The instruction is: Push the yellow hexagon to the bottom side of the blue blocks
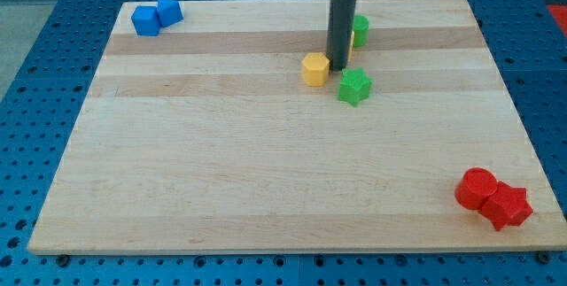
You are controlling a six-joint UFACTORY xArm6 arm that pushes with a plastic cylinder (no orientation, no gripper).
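The yellow hexagon [314, 69] lies on the wooden board [266, 162] a little above its middle. My tip [338, 67] stands just to the hexagon's right, close to it or touching; I cannot tell which. Two blue blocks sit together at the board's top left corner: a blue cube-like block [146, 21] and a second blue block [168, 11] at its upper right. The hexagon is far to the right of them and lower.
A green star-shaped block [354, 86] lies just right of and below my tip. A green block [360, 29] and a sliver of yellow are partly hidden behind the rod [340, 29]. Two red blocks [476, 188] [508, 205] sit at the bottom right.
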